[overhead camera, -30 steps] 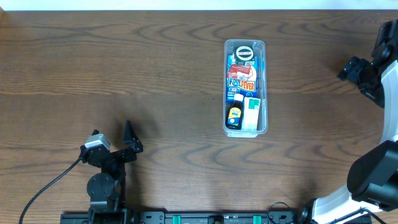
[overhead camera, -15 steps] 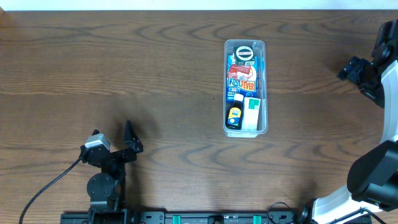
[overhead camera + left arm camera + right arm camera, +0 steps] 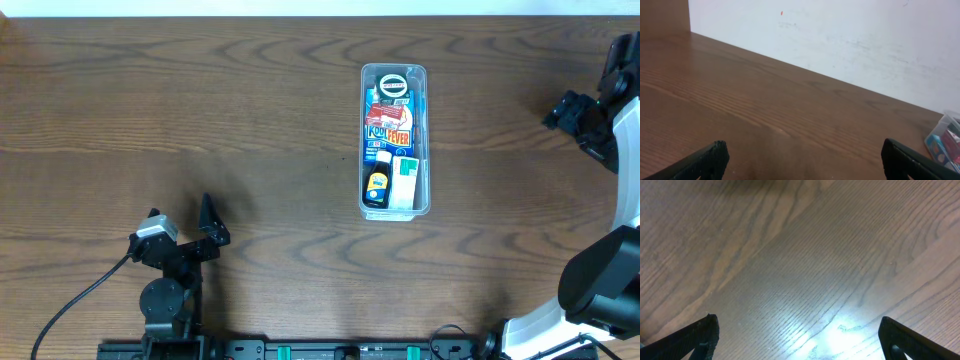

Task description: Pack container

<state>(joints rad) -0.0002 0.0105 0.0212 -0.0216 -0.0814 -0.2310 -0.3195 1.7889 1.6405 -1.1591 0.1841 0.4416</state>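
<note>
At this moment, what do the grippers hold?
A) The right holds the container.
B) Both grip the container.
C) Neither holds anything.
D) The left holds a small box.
C: the left gripper and right gripper are both open over bare table, and the container stands apart from both arms.

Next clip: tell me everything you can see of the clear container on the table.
The container is a long, narrow, clear plastic bin with rounded corners, flat on the wooden table, right of centre, its long side running away from the robot. Inside: a round black-and-white item at the far end, a blue printed box mid-way, a black-and-yellow item and a white-and-green box at the near end. Only the table touches it outside.
</note>
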